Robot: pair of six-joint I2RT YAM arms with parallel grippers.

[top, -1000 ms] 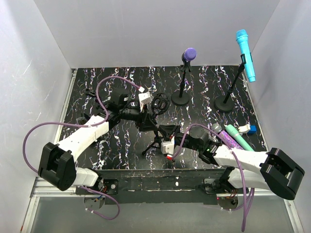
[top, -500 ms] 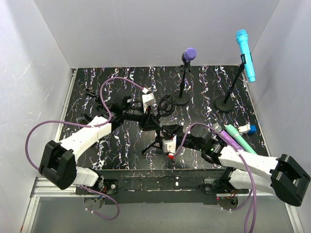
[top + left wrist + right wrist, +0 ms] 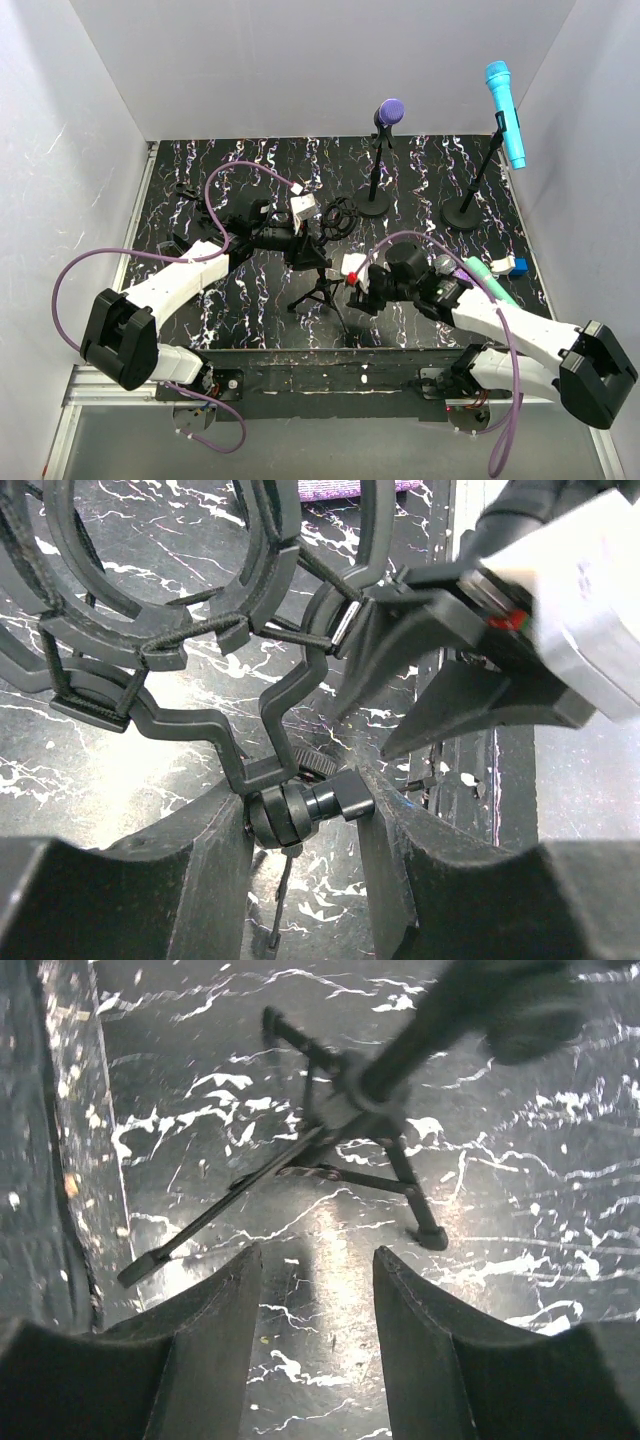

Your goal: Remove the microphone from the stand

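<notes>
Left gripper (image 3: 305, 825) is clamped on the black swivel joint (image 3: 300, 808) of the small black tripod stand (image 3: 320, 292), at the centre of the black, white-veined desk (image 3: 230, 165). The grip sits low under the head, apparently to brace the stand so it cannot tip or skate while something is pulled from it. Black ring-shaped shock mount (image 3: 287, 692) tops the stand. Its rings show nothing inside in the left wrist view.

Right gripper (image 3: 315, 1330) hangs just right of the stand, jaws moderately apart, holding nothing. The tripod legs lie ahead of it, not between its fingers.

Microphones on stands:
- Purple-headed microphone (image 3: 388, 111), upright on a black round-base stand (image 3: 372, 207), far centre.
- Cyan microphone (image 3: 505, 112), tilted on a second black stand (image 3: 462, 215), far right.

Both are well apart from either gripper.

Grey-headed microphone (image 3: 445, 264) and green microphone (image 3: 492, 283) lie loose by the right arm. I cannot tell which microphone the task means. Possibly the braced stand's is already out, and the grey one is it.
</notes>
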